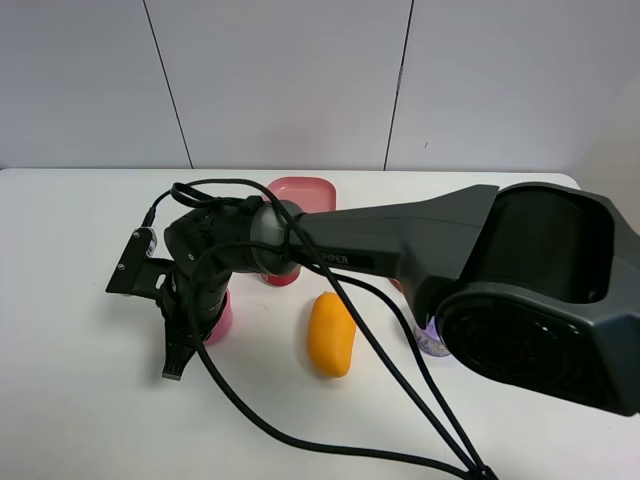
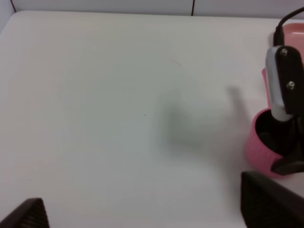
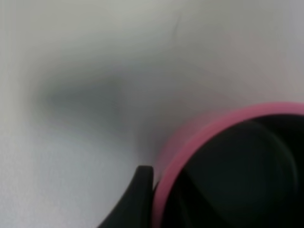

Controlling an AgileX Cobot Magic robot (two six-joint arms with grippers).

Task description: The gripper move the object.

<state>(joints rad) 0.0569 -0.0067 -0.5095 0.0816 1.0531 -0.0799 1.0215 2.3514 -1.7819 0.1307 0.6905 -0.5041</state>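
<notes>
The pink saucepan (image 1: 221,318) stands on the white table, left of centre, mostly hidden under the black arm; its handle is hidden. My right gripper (image 1: 186,345) has reached across to it and straddles its rim. In the right wrist view one black finger (image 3: 138,199) presses the outside of the pink wall (image 3: 213,127); the other finger is lost in the dark inside. The left wrist view shows the pan (image 2: 260,148) with that claw in it. My left gripper (image 2: 142,221) is open and empty, some way left of the pan.
An orange mango-shaped toy (image 1: 332,335) lies right of the pan. A flat pink square dish (image 1: 301,193) sits behind. A red item (image 1: 283,278) and a purple jar (image 1: 432,342) are partly hidden by the arm. Black cables (image 1: 330,440) trail toward the front.
</notes>
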